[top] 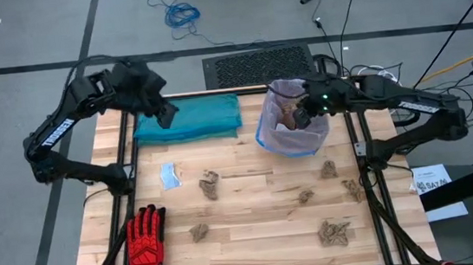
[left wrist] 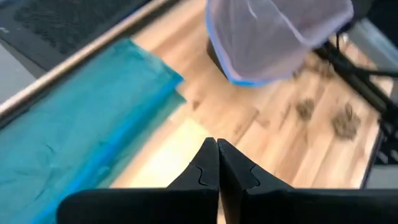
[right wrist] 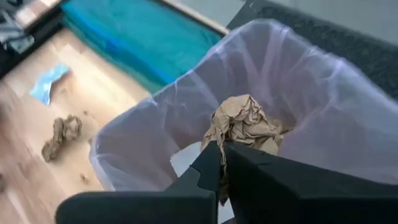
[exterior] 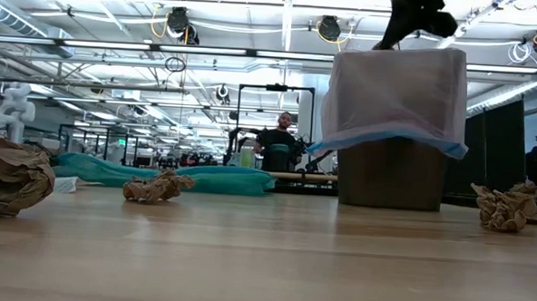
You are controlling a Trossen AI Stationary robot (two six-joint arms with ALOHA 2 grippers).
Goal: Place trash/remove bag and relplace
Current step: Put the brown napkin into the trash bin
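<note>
Workshop hall behind, ceiling light strips, two people far back in the low view. Pale wood counter point(top: 255, 235) on a grey floor, cables and a black mat beyond its far edge.

High view only: scattered tan paper wads point(top: 209, 185) across the near half of the counter, a pale blue scrap point(top: 169, 175), a red-and-black glove point(top: 147, 238) at the near left corner, a teal bag point(top: 188, 119) lying flat along the far edge, long axis left to right. Low view only: the bin point(exterior: 388, 174) is dark brown, upright, with the pink-lavender liner point(exterior: 395, 91) folded down over its rim, blue hem hanging partway down the wall.

Right hand point(right wrist: 222, 163) reaches from the right and hangs over the bin's mouth, tips pointing down into it. Right wrist view shows the fingers nearly closed on a crumpled tan wad point(right wrist: 244, 124), which sits inside the liner's opening, above a white scrap point(right wrist: 185, 158) at the bottom.

Left hand point(left wrist: 217, 163) hovers over the teal bag, arm bent back toward the far left corner. Left wrist view shows its fingers pressed together, nothing between them.
</note>
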